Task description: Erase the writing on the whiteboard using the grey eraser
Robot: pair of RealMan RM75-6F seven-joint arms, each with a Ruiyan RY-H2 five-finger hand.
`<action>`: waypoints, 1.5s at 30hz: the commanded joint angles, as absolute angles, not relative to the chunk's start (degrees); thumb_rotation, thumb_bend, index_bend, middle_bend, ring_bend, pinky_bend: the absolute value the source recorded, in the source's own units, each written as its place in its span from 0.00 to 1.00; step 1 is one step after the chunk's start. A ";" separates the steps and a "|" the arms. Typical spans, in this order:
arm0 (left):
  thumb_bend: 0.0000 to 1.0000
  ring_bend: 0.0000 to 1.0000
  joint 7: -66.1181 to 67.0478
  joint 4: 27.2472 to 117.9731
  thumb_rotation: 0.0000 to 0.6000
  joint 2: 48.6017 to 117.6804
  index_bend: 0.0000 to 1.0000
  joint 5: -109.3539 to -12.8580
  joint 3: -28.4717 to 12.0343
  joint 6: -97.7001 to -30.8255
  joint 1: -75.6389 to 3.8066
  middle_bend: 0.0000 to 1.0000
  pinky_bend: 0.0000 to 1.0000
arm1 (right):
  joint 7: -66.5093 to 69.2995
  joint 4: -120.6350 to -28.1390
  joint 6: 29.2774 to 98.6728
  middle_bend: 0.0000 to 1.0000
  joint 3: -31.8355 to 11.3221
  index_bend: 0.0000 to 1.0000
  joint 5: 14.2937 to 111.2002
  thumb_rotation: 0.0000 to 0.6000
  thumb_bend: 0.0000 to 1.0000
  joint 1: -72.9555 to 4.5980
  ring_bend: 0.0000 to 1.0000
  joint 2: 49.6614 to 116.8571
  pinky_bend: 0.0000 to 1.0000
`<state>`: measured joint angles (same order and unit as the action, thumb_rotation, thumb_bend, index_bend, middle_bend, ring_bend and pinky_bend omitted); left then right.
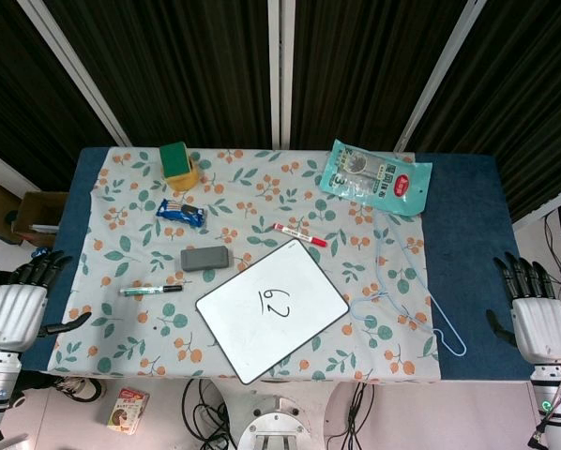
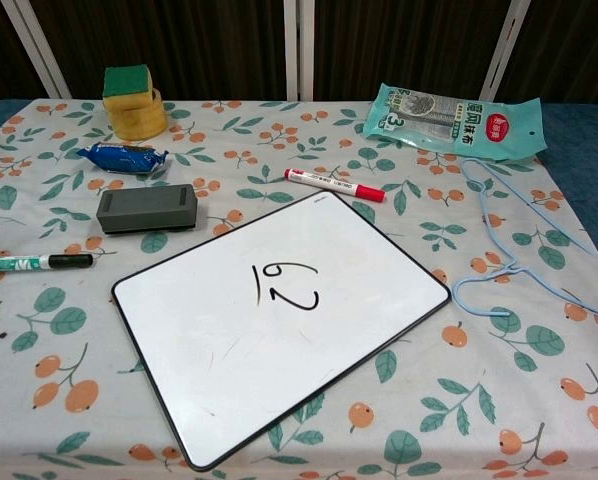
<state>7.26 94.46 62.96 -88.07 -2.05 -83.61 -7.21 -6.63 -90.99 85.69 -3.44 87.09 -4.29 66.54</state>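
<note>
- At the middle of the table, on the floral cloth (image 2: pixel 539 400), lies the white rectangular whiteboard with a black rim (image 2: pixel 359 300), turned at an angle — the black handwritten marks (image 2: pixel 284 285) sit near its centre.
- At about 10 o'clock from the whiteboard, just beside its upper left edge but apart from it, rests the grey block eraser (image 2: pixel 146 209), flat on the cloth.
- At 12 o'clock from the board, near its top corner, lies a red-capped marker pen (image 2: pixel 335 185); at 9 o'clock, a green-and-white marker with a black cap (image 2: pixel 34 263).
- Further off at 11 o'clock are a blue snack wrapper (image 2: pixel 125 157) and a yellow sponge with a green top (image 2: pixel 131 100).
- At 1 o'clock lies a teal plastic packet (image 2: pixel 454 122); at 3 o'clock, a pale blue wire hanger (image 2: pixel 509 255).
- The left hand (image 1: pixel 16 305) hangs off the table's left edge, holding nothing, fingers spread apart.
- The right hand (image 1: pixel 536 314) hangs off the right edge — likewise holding nothing, fingers apart.
</note>
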 commanded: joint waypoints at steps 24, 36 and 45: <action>0.15 0.19 14.54 90.23 0.83 80.09 0.19 -74.84 -11.82 -57.36 -31.13 0.22 0.28 | -4.51 -90.43 87.75 0.00 -3.96 0.00 85.77 1.00 0.25 -2.66 0.00 65.93 0.00; 0.15 0.19 19.10 84.10 0.83 86.64 0.20 -66.29 -12.08 -53.56 -35.82 0.22 0.28 | -4.05 -90.49 87.95 0.00 -4.33 0.00 85.18 1.00 0.25 -2.35 0.00 65.78 0.00; 0.15 0.20 22.63 80.63 0.84 90.88 0.24 -63.39 -10.91 -53.42 -37.89 0.26 0.28 | -3.89 -90.45 87.46 0.00 -4.66 0.00 84.54 1.00 0.26 -2.47 0.00 65.95 0.00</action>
<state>22.19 80.99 90.42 -63.76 -11.10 -53.33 -37.58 -3.90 -90.45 87.47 -4.65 84.55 -2.46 65.94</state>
